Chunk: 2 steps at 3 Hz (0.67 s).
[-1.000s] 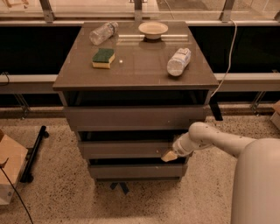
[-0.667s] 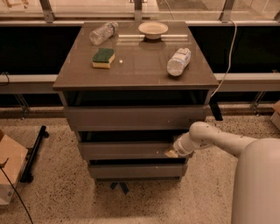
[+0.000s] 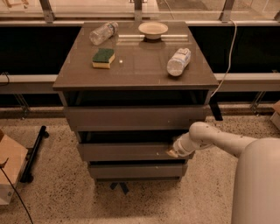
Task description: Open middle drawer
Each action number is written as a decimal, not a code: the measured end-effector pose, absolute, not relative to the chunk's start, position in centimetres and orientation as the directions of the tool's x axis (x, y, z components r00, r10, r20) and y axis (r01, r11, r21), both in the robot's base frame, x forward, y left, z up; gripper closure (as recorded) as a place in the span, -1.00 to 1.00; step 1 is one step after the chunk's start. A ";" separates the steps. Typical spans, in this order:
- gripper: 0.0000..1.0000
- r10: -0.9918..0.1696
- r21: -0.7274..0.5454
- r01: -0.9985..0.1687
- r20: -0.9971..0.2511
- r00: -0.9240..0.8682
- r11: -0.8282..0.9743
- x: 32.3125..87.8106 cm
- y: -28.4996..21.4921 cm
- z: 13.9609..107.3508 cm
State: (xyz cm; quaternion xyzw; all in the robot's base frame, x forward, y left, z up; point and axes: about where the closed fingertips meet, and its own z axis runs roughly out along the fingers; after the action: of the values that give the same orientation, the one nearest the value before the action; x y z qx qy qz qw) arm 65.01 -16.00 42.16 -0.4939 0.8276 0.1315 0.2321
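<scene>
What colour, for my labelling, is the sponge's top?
The sponge is green over yellow, camera view; the gripper sits at the right end of the middle drawer.

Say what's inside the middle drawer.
Only a dark gap shows above the front of the middle drawer; any contents are covered by the top drawer. The gripper is at the middle drawer's right end.

Remote feed here: speckled terrazzo floor [image 3: 52, 192], dim warm light. Grey-brown cabinet [image 3: 135, 70] sits mid-room, backed against a window [image 3: 87, 6] w/ metal frame posts, and there's a dark panel [image 3: 30, 48] below it, then a pale ledge [image 3: 26, 81] running L to R. Cardboard box [image 3: 8, 168] is bottom left, white cable [image 3: 232, 43] hangs on the right. Gripper [image 3: 171, 153] is at the cabinet front, right side.
</scene>
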 end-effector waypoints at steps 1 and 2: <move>0.27 -0.756 -0.012 -0.879 -0.514 -0.404 0.478 65.0 -16.0 42.4; -0.16 -0.756 -0.012 -0.879 -0.514 -0.404 0.478 65.0 -16.0 42.4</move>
State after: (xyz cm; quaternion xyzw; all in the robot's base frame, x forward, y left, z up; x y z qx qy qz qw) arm 65.01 -16.00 42.44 -0.4939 0.8276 0.1315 0.2321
